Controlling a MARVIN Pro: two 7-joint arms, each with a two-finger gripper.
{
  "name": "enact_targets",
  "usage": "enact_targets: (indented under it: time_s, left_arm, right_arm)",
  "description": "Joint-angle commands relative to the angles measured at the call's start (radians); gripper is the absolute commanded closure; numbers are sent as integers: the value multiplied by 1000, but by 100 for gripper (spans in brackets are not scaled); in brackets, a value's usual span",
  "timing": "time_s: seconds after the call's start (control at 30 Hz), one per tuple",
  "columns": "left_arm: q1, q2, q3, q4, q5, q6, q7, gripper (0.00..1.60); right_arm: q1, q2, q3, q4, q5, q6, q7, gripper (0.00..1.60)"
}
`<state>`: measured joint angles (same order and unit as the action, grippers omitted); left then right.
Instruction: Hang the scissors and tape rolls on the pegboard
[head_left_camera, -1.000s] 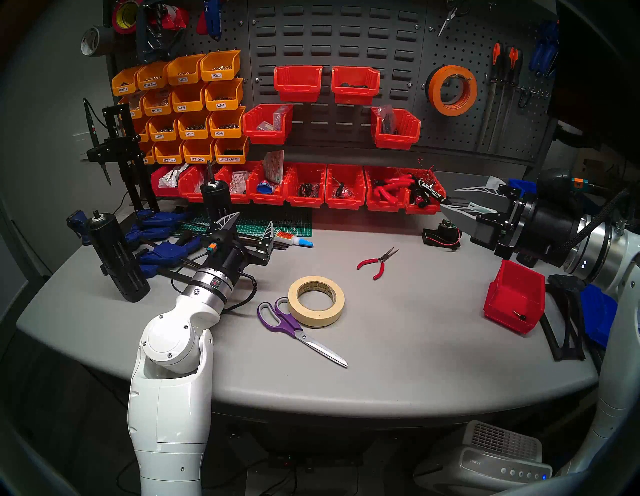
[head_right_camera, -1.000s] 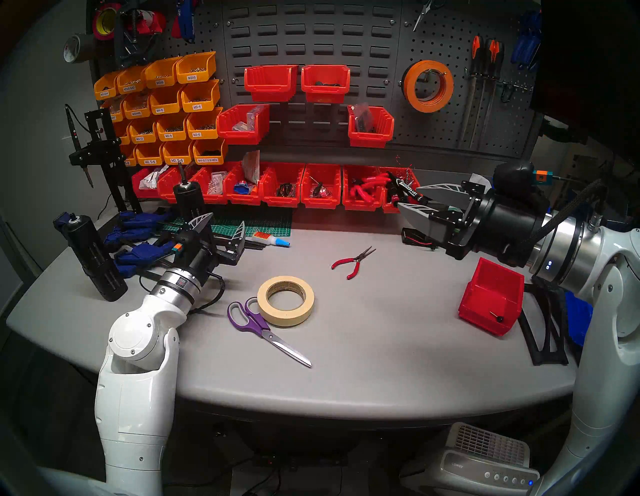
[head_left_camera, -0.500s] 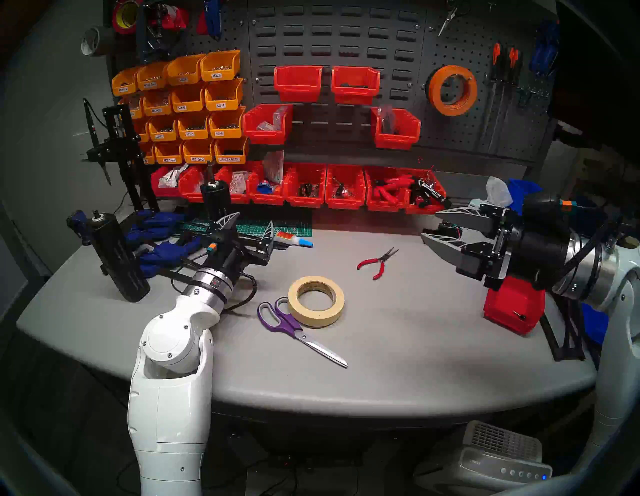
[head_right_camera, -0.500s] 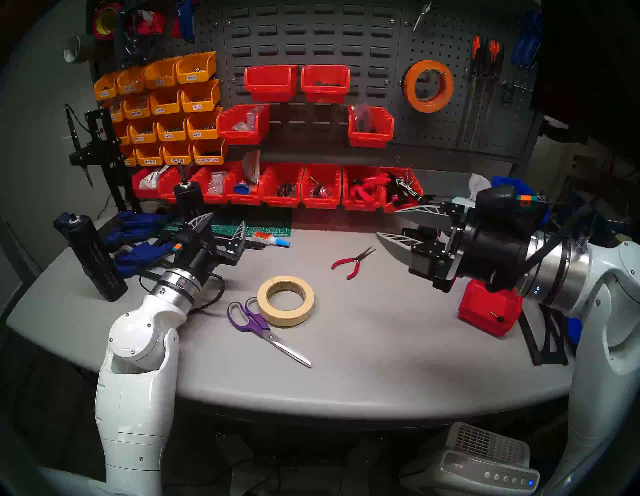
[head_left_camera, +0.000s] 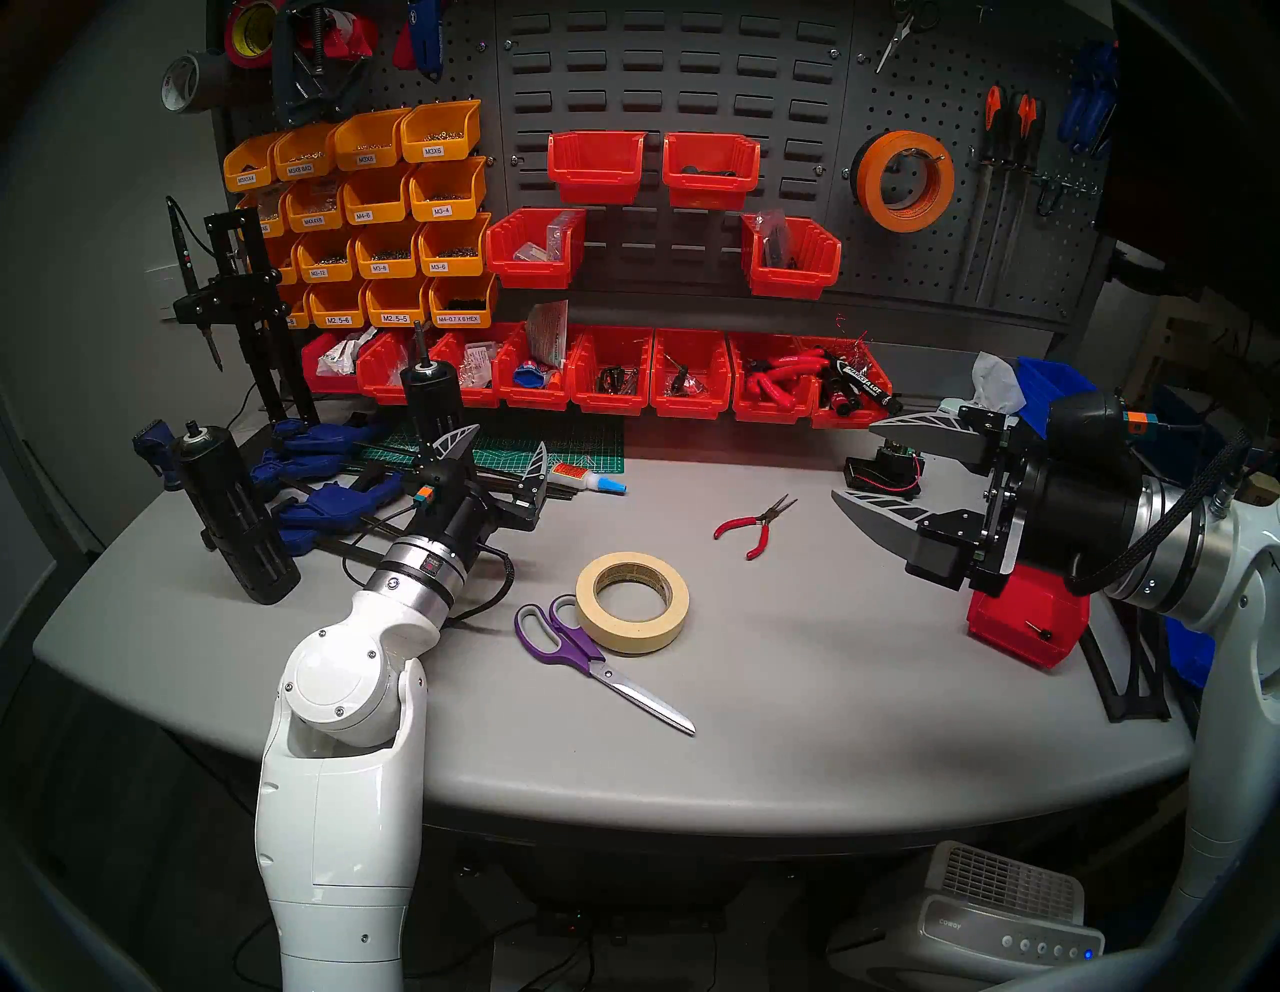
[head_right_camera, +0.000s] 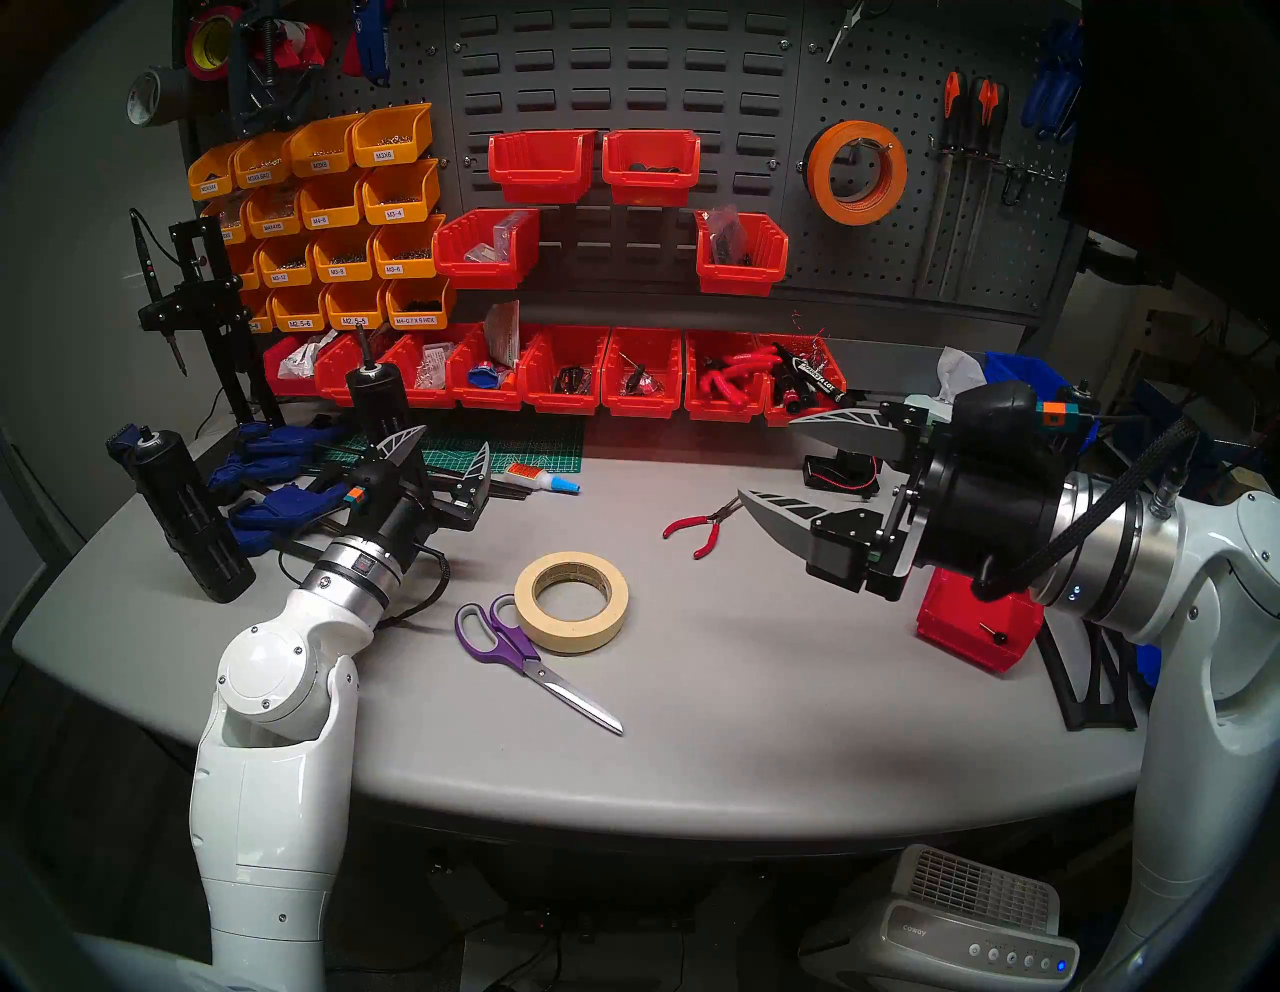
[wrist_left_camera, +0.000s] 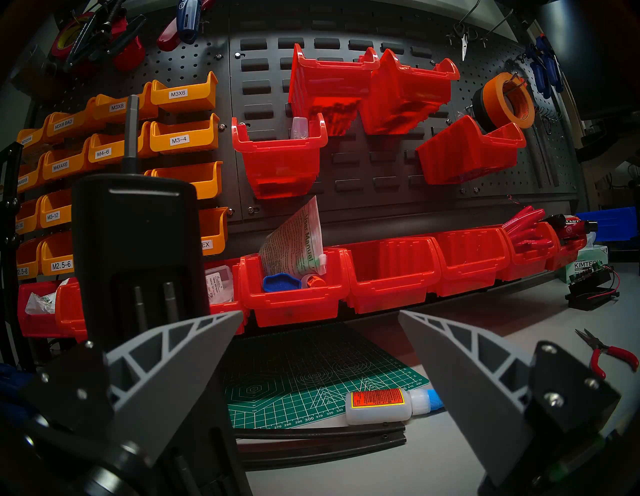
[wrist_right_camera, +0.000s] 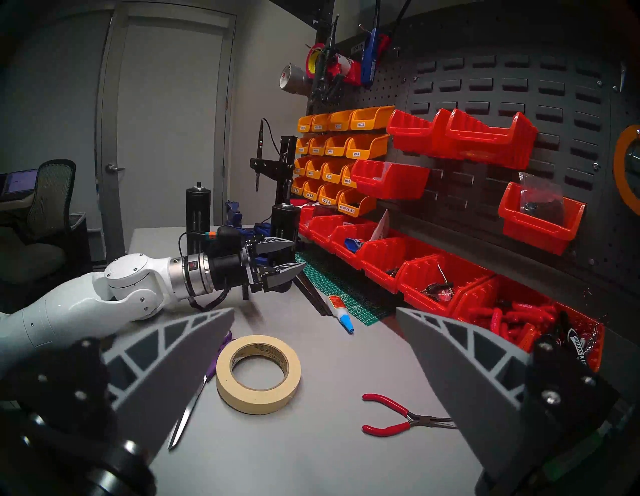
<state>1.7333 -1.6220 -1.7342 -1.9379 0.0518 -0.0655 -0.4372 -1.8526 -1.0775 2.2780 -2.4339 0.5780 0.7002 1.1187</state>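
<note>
In the left wrist view a black roll (wrist_left_camera: 482, 107) sits behind the orange tape roll (head_left_camera: 906, 180) on the same hook of the perforated dark grey pegboard (head_left_camera: 921, 277); from the head it shows only as a thin dark edge. The right arm's own body hides much of the red bin (head_left_camera: 1032, 623) at the desk's right edge. In the right wrist view one finger covers the handles of the purple scissors (head_left_camera: 589, 654), leaving only part of a handle and most of the blade visible.

The right gripper (head_left_camera: 862, 464) hangs above the grey desk (head_left_camera: 796, 693) with its ribbed grey fingers spread wide, holding and touching nothing. The left gripper (head_left_camera: 509, 450) hovers over the green cutting mat (wrist_left_camera: 311, 388), fingers likewise spread and empty, just beside a black cylindrical tool stand (wrist_left_camera: 135, 249).

The cream masking tape roll (head_left_camera: 632, 601) lies flat near the desk's middle, a matte paper ring. The scissors lie just beside it, the loops touching or nearly touching its left rim, long shiny blades pointing toward the front edge. Red-handled needle-nose pliers (head_left_camera: 755, 526) lie apart to the right.
</note>
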Motion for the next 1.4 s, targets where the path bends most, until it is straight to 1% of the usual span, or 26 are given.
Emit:
enact_targets:
  time_s: [0.0,0.13,0.17,0.2,0.23,0.4,0.53,0.7,0.93,1.37]
  left_arm:
    - [0,0,0,-1,0,-6,0,0]
    - [0,0,0,-1,0,-6,0,0]
    - [0,0,0,-1,0,-7,0,0]
    - [0,0,0,-1,0,-6,0,0]
    - [0,0,0,-1,0,-6,0,0]
    - [0,0,0,-1,0,-5,0,0]
    - [-1,0,0,-1,0,-5,0,0]
    - [-1,0,0,-1,0,-4,0,0]
    - [-1,0,0,-1,0,-4,0,0]
    - [-1,0,0,-1,0,-3,0,0]
  right_arm:
    - [12,1,5,-10,-1,-6,-6,0]
    - [12,0,5,-10,-2,-7,-5,0]
    - [5,16,1,-10,-2,1,7,0]
    - [0,13,-5,-10,-4,-6,9,0]
    - [-9,31,-15,-10,-5,-13,30,0]
    - [-16,52,-62,-10,9,-30,76,0]
    - [-10,61,-99,-10,21,-43,82,0]
    - [-22,85,-141,-10,20,-54,100,0]
    - [-60,109,-202,-10,14,-67,120,0]
    - [-137,139,-285,-10,-5,-96,130,0]
